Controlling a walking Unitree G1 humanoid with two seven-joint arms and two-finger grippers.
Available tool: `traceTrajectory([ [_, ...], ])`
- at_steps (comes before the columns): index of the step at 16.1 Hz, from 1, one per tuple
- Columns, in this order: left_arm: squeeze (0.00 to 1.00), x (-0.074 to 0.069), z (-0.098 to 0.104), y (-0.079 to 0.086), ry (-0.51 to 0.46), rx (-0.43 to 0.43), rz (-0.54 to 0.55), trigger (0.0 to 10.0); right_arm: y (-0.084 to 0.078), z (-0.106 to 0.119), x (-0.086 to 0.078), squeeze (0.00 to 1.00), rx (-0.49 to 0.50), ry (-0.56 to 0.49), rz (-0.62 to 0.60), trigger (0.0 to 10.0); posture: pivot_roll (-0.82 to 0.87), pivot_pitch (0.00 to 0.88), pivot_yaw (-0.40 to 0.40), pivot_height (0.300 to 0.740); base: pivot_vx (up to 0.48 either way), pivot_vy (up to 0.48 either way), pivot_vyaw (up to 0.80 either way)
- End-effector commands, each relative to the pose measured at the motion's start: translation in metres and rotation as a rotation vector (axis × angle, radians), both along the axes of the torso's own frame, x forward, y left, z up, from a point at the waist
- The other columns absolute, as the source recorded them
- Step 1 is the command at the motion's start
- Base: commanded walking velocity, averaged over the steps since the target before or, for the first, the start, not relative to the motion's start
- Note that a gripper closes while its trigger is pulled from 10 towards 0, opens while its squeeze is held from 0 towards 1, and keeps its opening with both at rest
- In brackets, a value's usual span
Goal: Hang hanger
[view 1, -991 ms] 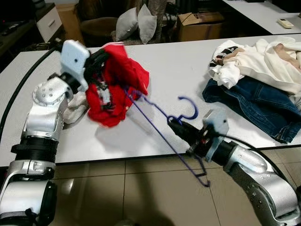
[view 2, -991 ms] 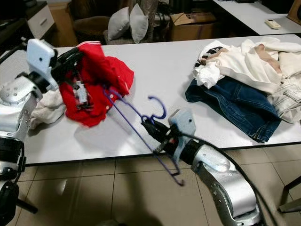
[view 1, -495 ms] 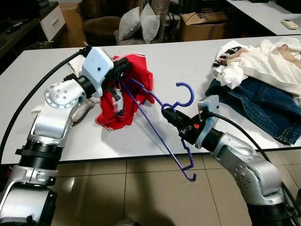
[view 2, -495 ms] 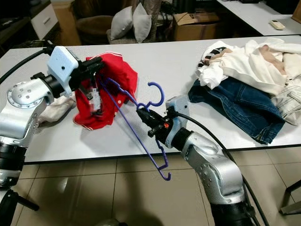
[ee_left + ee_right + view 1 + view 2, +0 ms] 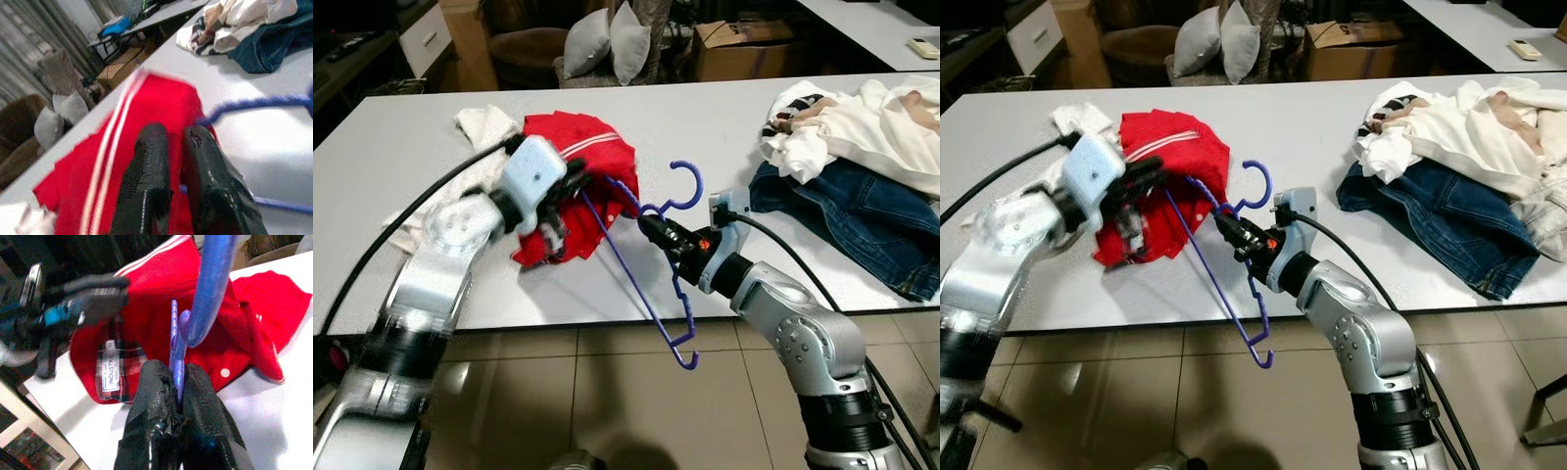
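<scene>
A blue hanger is tilted over the white table's front edge, with its hook pointing up. My right gripper is shut on the hanger's neck just below the hook. One hanger arm reaches into the red garment, which lies bunched on the table with its collar label showing. My left gripper is at the garment's near edge, its fingers slightly apart over the red cloth.
A heap of white clothes lies on blue jeans at the table's right end. A white cloth sits left of the red garment. Cushions and a cardboard box stand behind the table. Tiled floor lies in front.
My left gripper has brought the red garment down and toward the middle of the table. My right gripper has carried the hanger left, closer to the garment.
</scene>
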State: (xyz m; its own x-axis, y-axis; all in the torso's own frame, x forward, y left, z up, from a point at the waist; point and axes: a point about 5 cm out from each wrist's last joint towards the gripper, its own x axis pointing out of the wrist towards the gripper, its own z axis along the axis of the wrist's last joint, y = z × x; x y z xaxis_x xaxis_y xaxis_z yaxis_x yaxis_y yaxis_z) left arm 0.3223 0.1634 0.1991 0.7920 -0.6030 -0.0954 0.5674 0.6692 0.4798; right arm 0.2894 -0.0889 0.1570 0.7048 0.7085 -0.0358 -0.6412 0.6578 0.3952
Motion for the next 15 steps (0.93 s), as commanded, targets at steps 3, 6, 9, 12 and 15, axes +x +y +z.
traceTrajectory([
  [3,1.0,-0.005,-0.009,0.012,-0.011,0.063,0.096,10.0,0.005,0.004,0.003,0.0,0.009,-0.002,0.018,10.0,-0.02,0.0,0.043,0.74,0.0,0.0,0.0],
  [6,1.0,-0.008,-0.018,0.027,-0.142,0.174,0.227,10.0,0.007,0.007,0.003,0.0,0.024,-0.013,0.031,10.0,-0.02,0.0,0.041,0.74,0.0,0.0,0.0],
  [9,0.0,-0.008,-0.035,0.035,-0.156,0.273,0.278,10.0,0.01,0.011,0.003,0.0,0.052,-0.025,0.041,10.0,-0.02,0.0,0.048,0.74,0.0,0.0,0.0],
  [12,0.0,-0.008,-0.042,0.043,-0.156,0.303,0.336,4.6,0.01,0.015,0.004,0.0,0.067,-0.04,0.041,10.0,-0.02,0.0,0.059,0.74,0.0,0.0,0.0],
  [15,0.0,-0.008,-0.04,0.043,-0.151,0.228,0.333,0.0,0.008,0.016,0.004,0.0,0.072,-0.041,0.036,10.0,-0.02,0.0,0.059,0.74,0.0,0.0,0.0],
])
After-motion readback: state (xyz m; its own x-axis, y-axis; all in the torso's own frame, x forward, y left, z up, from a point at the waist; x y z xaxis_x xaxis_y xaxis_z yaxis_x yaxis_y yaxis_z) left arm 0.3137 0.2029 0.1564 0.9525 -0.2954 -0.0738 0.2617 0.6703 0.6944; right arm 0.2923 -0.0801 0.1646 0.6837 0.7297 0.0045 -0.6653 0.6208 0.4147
